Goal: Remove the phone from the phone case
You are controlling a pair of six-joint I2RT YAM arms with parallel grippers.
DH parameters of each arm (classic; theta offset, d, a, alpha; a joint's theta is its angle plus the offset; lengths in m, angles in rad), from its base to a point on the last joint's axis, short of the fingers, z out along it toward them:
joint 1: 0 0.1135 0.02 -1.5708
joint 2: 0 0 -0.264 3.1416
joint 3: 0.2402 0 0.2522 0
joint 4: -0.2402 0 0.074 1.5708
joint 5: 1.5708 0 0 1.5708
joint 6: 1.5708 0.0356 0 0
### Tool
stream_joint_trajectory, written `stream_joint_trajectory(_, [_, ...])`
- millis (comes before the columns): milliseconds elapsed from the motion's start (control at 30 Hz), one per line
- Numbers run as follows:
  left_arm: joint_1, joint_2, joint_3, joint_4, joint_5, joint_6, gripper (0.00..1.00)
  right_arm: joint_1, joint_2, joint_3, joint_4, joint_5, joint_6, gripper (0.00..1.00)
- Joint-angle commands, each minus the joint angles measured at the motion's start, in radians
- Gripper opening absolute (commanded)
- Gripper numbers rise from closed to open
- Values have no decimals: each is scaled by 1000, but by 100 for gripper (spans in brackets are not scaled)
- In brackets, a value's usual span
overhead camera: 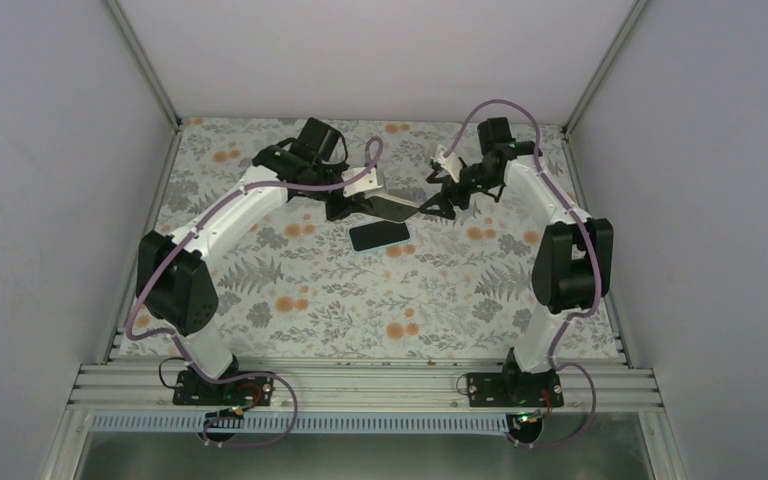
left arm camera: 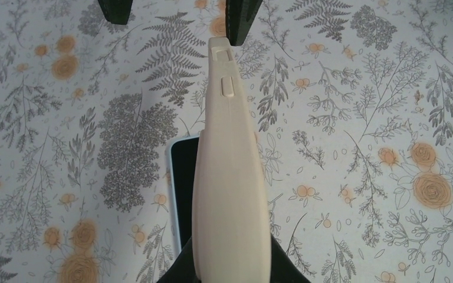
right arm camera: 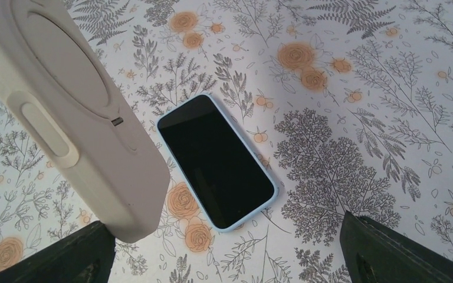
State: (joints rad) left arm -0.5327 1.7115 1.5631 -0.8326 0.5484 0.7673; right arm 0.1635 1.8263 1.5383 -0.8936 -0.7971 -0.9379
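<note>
Arms bend inward, elbows out, meeting above the floral-print surface [overhead camera: 290,300] near its far edge. On one side the left fingers [left arm camera: 284,273] pinch the cream plastic phone case [left arm camera: 230,177], held up in the air. At its other end the right fingers [right arm camera: 383,250] stand spread wide. Just below, the black-screened phone with a pale blue rim [right arm camera: 215,162] lies face up, free of it.
</note>
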Motion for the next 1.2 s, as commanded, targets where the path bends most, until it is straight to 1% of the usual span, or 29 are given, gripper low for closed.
stream_joint_trajectory(0, [-48, -4, 45, -49, 129, 44, 2, -2, 58, 57, 88, 61, 36, 97])
stream_joint_trajectory(200, [-57, -11, 42, -62, 122, 54, 2, 0, 132, 148, 31, 85, 18, 96])
stream_joint_trajectory(433, [-65, -12, 49, -75, 120, 58, 2, 0, 147, 163, 49, 131, 19, 96])
stream_joint_trajectory(600, [-66, -9, 52, -55, 100, 50, 2, 2, 137, 161, 19, 135, -12, 96])
stream_joint_trajectory(700, [-64, -7, 51, -50, 82, 52, 2, -2, 50, 71, 17, 161, -45, 96])
stream_joint_trajectory(833, [-64, -7, 49, -42, 75, 52, 2, -1, -92, -99, 21, 198, -102, 97])
stream_joint_trajectory(933, [-64, -1, 54, -39, 76, 50, 2, -2, -195, -208, 36, 231, -113, 97])
stream_joint_trajectory(1033, [-65, 11, 66, -42, 86, 48, 2, -2, -264, -273, 45, 238, -113, 97])
stream_joint_trajectory(1167, [-67, 24, 82, -46, 93, 43, 2, -1, -289, -294, 36, 211, -108, 98])
